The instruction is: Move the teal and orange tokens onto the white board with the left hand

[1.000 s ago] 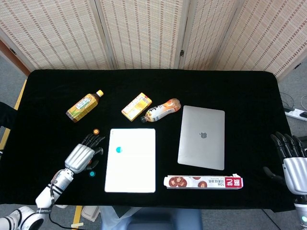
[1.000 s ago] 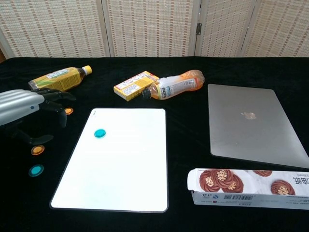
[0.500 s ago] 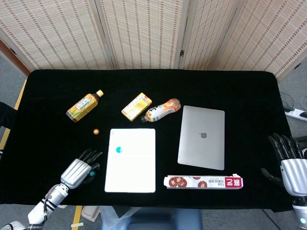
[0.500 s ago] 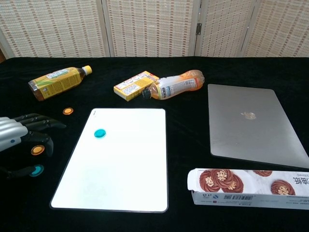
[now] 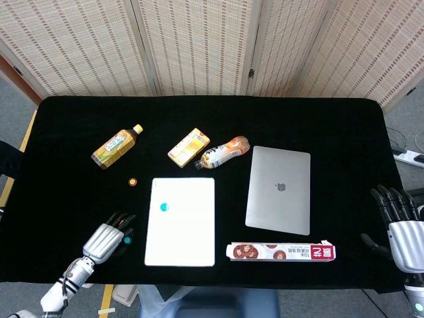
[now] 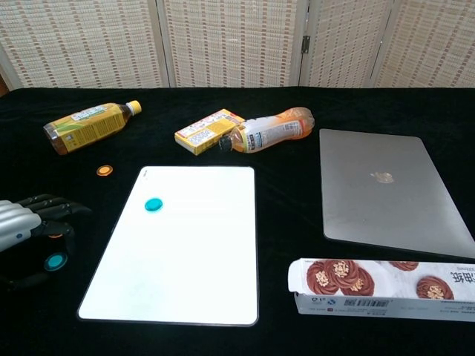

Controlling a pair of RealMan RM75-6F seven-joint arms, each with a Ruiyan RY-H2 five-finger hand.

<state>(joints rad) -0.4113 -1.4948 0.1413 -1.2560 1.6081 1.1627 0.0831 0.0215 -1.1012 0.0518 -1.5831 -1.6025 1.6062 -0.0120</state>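
Beside the white board's (image 6: 185,245) left edge, left robot hand (image 6: 26,233) rests around teal token (image 6: 54,261).

Bare cloth between left robot hand (image 6: 26,230) and white board (image 6: 185,252).

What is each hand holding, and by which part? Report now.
Right hand: nothing, fingers apart. Left hand sits around the small round teal token; whether it actually grips it cannot be told.
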